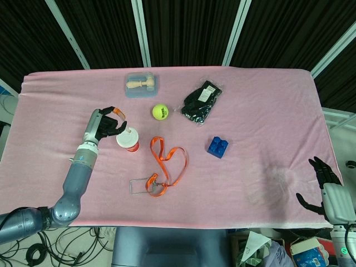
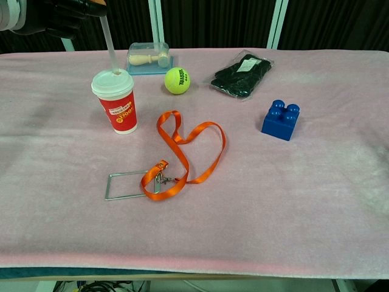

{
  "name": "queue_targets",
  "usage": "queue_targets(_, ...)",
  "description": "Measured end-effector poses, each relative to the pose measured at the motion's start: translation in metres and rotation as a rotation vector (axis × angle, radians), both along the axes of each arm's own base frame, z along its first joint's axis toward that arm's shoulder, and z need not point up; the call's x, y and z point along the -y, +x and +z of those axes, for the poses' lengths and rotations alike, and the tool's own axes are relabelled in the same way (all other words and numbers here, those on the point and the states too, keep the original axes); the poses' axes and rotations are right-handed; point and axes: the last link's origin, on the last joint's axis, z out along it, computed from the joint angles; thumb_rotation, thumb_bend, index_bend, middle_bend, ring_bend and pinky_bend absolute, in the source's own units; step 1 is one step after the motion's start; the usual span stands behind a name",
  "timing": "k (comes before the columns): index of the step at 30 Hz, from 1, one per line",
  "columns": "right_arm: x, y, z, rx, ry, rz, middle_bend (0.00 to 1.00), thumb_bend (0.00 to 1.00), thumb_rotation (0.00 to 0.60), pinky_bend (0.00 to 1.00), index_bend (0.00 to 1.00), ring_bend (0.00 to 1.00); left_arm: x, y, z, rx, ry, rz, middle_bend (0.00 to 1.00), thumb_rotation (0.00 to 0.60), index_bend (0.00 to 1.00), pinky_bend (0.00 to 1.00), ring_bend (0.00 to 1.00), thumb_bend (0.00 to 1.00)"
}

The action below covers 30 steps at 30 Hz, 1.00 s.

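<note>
Orange lanyard (image 2: 182, 155) with its clear badge holder (image 2: 126, 185) lies nearest on the pink counter (image 2: 316, 201). Just behind it stands the red paper cup (image 2: 119, 100), white lid on. My left hand (image 1: 105, 125) is above the cup, fingers pinching the top of the clear straw (image 2: 109, 42) that goes down into the lid. The straw looks thin, slick and bendy and the cup light and tippy, so I judge a soft grip high up best. My right hand (image 1: 325, 186) is spread, empty, at the counter's edge.
</note>
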Motion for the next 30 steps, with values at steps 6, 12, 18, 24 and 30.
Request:
queue_targets(6,-0.0001,0.0002,-0.0002,-0.001,0.001,0.001,0.00,0.21,0.600,0.14,0.00,0.00,0.0002,0.0001,0.0003,0.001,-0.001,-0.001,1.00,0.600,0.58,1.00,1.00,0.38)
queue_targets(12,-0.0001,0.0003,-0.0002,0.000,0.001,0.001,0.00,0.21,0.600,0.14,0.00,0.00,0.0006,0.0003,0.0020,0.001,0.001,-0.004,1.00,0.600,0.58,1.00,1.00,0.38)
queue_targets(18,-0.0006,0.0002,-0.0002,-0.001,0.001,0.002,0.00,0.21,0.600,0.14,0.00,0.00,0.0006,0.0001,0.0029,0.004,0.000,-0.002,1.00,0.600,0.58,1.00,1.00,0.38)
queue_targets(24,-0.0008,0.0004,-0.0004,-0.002,0.001,0.002,0.00,0.21,0.600,0.14,0.00,0.00,0.0008,-0.0008,0.0026,0.008,-0.002,0.003,1.00,0.600,0.58,1.00,1.00,0.38)
queue_targets(30,-0.0006,0.0004,-0.0005,-0.002,0.001,0.001,0.00,0.21,0.600,0.14,0.00,0.00,0.0009,-0.0016,0.0016,0.004,-0.007,0.003,1.00,0.600,0.58,1.00,1.00,0.38)
